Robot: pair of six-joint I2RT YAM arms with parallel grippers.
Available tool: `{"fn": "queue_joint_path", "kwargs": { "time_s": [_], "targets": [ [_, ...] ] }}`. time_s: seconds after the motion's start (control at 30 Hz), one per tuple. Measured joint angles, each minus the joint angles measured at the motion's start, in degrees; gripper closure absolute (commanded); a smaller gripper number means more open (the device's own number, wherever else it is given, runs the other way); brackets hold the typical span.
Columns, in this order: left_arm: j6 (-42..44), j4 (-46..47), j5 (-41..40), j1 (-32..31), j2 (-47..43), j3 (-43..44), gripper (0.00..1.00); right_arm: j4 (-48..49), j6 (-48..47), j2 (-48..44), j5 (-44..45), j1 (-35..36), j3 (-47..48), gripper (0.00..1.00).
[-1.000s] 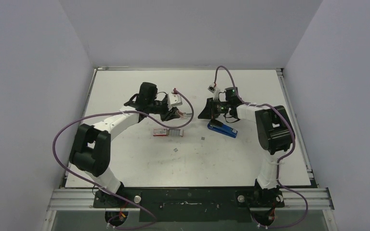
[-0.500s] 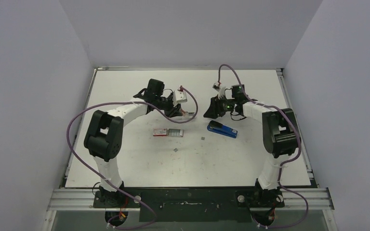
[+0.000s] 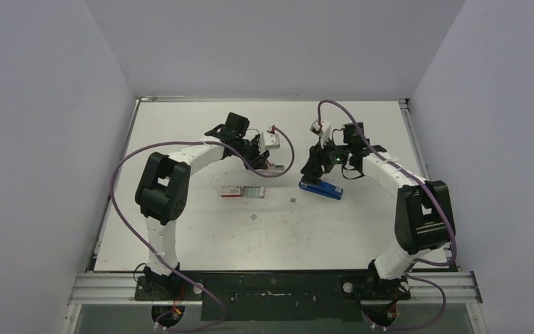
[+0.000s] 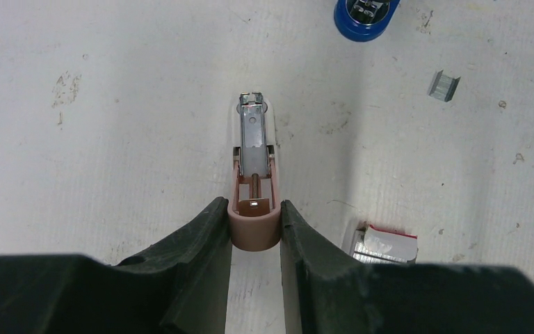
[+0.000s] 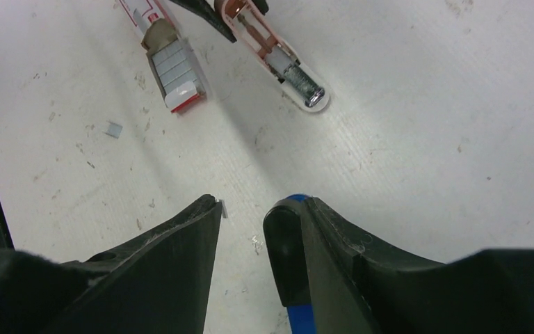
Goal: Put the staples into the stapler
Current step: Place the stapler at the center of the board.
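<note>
The blue stapler (image 3: 320,188) lies flat on the table right of centre. My right gripper (image 3: 313,174) is over its black end (image 5: 288,257) and stands open (image 5: 247,205). That end lies below the right finger, with a gap to the left one. The red-and-white box of staples (image 3: 243,191) lies open on the table, silvery strips showing (image 5: 170,62). My left gripper (image 4: 254,209) is shut on a pink magazine piece (image 4: 254,226) with a metal rail (image 4: 252,129); its tip rests on or near the table between box and stapler.
Loose short staple strips lie on the table: one (image 4: 443,85) near the stapler's blue front (image 4: 366,15), another (image 3: 253,216) nearer the arms. The box corner (image 4: 384,245) sits just right of my left fingers. The white tabletop (image 3: 201,236) is scuffed.
My right gripper has opened and shifted right and up, over the stapler's black end. The left arm has carried the pink piece to the right, closer to the stapler.
</note>
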Motion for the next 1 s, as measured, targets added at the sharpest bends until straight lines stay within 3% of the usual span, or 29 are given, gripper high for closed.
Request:
{"fn": "queue_joint_path", "kwargs": {
  "time_s": [0.37, 0.8, 1.0],
  "targets": [
    [0.6, -2.6, -3.6, -1.8, 0.9, 1.5, 0.72, -3.7, -2.9, -1.8, 1.2, 0.0, -3.5, 0.52],
    [0.1, 1.9, -4.5, -1.8, -0.1, -4.4, 0.58, -4.3, -3.6, -2.1, 1.5, 0.0, -4.9, 0.52],
    [-1.2, 5.0, -4.4, -1.6, -2.7, -6.4, 0.50, -6.5, -6.7, -2.1, 1.8, 0.2, -4.9, 0.45]
  ]
}}
